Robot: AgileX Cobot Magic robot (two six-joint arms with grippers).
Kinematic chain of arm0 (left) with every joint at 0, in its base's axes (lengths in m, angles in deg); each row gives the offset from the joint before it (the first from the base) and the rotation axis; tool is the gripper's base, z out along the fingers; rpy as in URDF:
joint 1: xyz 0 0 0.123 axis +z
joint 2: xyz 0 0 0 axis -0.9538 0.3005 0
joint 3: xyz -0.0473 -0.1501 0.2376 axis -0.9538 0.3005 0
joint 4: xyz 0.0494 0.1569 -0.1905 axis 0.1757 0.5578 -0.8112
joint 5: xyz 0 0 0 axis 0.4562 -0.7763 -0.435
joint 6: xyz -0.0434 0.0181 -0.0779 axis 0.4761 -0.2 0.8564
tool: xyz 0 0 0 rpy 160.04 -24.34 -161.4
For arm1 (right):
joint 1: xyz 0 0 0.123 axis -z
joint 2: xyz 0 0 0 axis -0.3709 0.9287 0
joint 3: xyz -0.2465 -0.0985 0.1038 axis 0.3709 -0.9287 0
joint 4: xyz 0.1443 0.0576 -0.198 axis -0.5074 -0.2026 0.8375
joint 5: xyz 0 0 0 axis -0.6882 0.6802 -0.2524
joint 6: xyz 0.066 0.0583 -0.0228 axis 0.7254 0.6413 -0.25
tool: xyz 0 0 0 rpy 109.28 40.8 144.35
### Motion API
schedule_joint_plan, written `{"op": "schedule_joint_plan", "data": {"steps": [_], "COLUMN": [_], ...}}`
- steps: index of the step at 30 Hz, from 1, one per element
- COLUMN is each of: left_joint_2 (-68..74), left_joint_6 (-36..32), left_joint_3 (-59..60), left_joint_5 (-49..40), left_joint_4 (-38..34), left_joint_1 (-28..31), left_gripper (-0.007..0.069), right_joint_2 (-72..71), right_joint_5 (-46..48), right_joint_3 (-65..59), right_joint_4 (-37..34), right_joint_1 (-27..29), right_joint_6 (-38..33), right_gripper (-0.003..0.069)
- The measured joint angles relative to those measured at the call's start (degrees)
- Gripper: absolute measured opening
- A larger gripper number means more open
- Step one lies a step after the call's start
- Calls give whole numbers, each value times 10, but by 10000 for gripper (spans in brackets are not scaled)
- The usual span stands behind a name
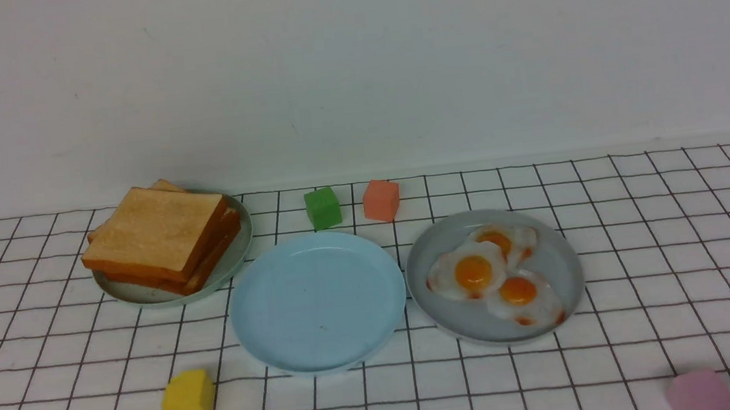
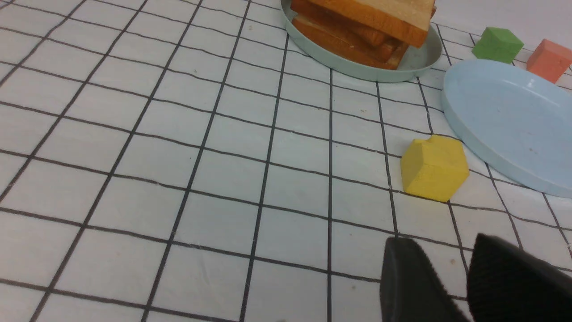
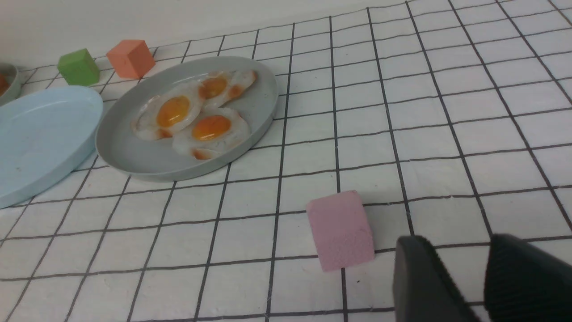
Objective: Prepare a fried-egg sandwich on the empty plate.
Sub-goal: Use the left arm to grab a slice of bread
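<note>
1. Left gripper (image 2: 447,250): the jaws show a narrow gap with nothing between them. It sits low over the checked cloth (image 1: 684,230) at near left and is out of the front view.
2. Right gripper (image 3: 456,246): same state, narrow gap and empty, at near right.
3. Outward from the left jaws, the yellow block (image 2: 433,167) comes first and is near. Farther on, well apart from the jaws, is the toast stack (image 1: 159,239) on the pale green plate (image 1: 142,296) at far left.
4. Outward from the right jaws, the pink block (image 3: 342,230) sits just beside the fingertips. Beyond it, farther and to the left, is the grey plate (image 1: 561,265) holding three overlapping fried eggs (image 1: 472,272).
5. The sky-blue plate (image 1: 318,303) is at centre between the other two plates and is bare, so the sandwich is not started. Its rim sits just beside both neighbouring rims; I can't tell if they touch. The green block (image 1: 323,208) and the salmon block (image 1: 381,199) lie just beyond its far side.
6. Key relation: the toast is on the left arm's side and the eggs on the right arm's, with the target plate roughly midway. My read is that the left arm goes first and moves the top slice.
7. The toast is square, so it has no long axis. The top slice sits skewed to the grid with one corner pointing near-right. The jaws likely need to line up with a crust edge and pinch across its thickness, taking the top slice only.
8. Risk: the yellow block lies close to the left arm's line to the stack.
</note>
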Motion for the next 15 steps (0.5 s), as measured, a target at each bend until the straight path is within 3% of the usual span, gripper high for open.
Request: {"op": "schedule_joint_plan", "data": {"steps": [15], "left_joint_2": [0], "left_joint_6": [0], "left_joint_3": [0], "left_joint_5": [-1], "left_joint_4": [0], "left_joint_1": [0], "left_gripper": [237], "right_joint_2": [0], "right_joint_5": [0], "right_joint_3": [0], "right_joint_4": [0], "right_joint_1": [0], "right_joint_6": [0], "right_gripper": [240]}}
